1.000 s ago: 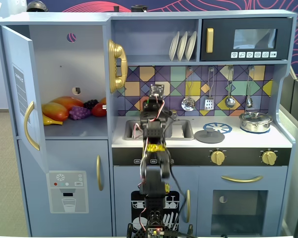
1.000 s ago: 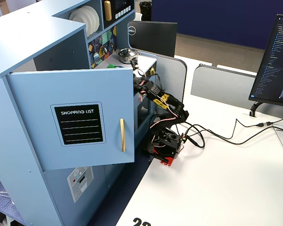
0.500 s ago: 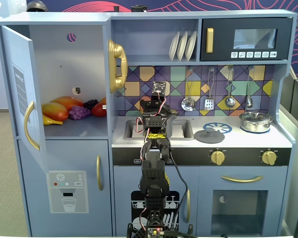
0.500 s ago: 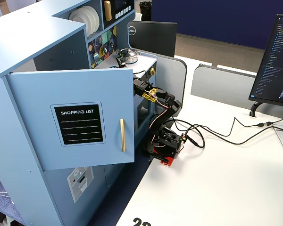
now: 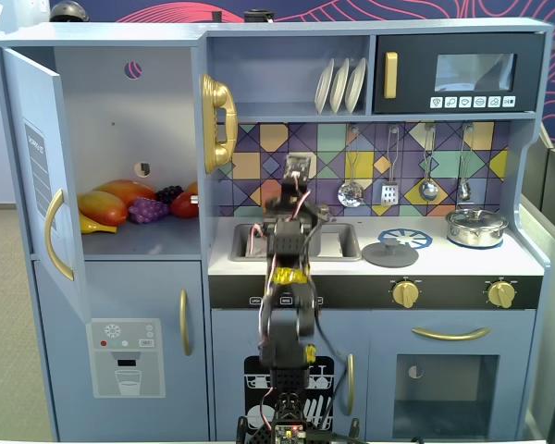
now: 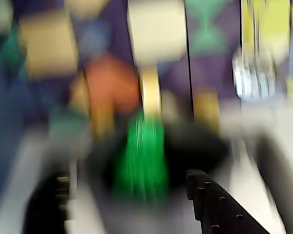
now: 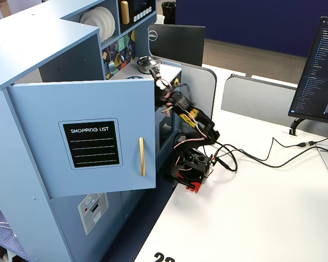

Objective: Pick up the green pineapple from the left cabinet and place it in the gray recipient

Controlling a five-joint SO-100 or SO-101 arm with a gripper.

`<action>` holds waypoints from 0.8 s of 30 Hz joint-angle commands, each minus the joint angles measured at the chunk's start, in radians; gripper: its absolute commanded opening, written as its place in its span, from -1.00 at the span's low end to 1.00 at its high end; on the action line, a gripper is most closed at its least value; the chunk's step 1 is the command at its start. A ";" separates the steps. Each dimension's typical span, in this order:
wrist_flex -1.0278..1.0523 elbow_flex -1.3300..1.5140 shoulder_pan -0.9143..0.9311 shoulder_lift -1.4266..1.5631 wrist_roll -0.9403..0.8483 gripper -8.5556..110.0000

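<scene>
Looking first at a fixed view from the front: standing with the arm point(image 5: 287, 277) raised over the sink point(image 5: 338, 242), its far end turned toward the tiled wall. Finding the left cabinet point(image 5: 139, 120) hanging open, showing a mango point(image 5: 106, 205) and purple grapes point(image 5: 148, 210) on its shelf, but no green fruit among them. Not seeing the gray pot here, the arm blocking most of the basin.

Turning to the wrist view, badly smeared by motion: making out the green pineapple point(image 6: 141, 161) as a bright vertical streak over the dark round mouth of what is probably the gray recipient point(image 6: 205, 146). Seeing the pincer point(image 6: 127, 175) as two dark fingers point(image 6: 219, 204) spread to either side at the bottom edge, yet being unable to tell whether gripping the fruit or letting it go.

Moving to a fixed view from the side: catching only the arm point(image 7: 191, 120) bending in past the cabinet door point(image 7: 82, 136), with fruit and gray pot both hidden.

Judging the step: delivering, either lowering or dropping the fruit into the pot. Calling next for confirming the fruit sitting inside the rim, spreading the fingers fully if gripping, then lifting straight up clear of the pot wall.
</scene>
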 commanded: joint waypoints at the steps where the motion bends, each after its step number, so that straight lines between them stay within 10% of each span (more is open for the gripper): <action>1: 0.261 0.048 -0.025 0.195 -0.103 -0.73; 7: 0.454 0.284 -0.051 0.293 -0.150 -0.86; 24: 0.075 1.000 -0.051 0.499 0.000 -0.83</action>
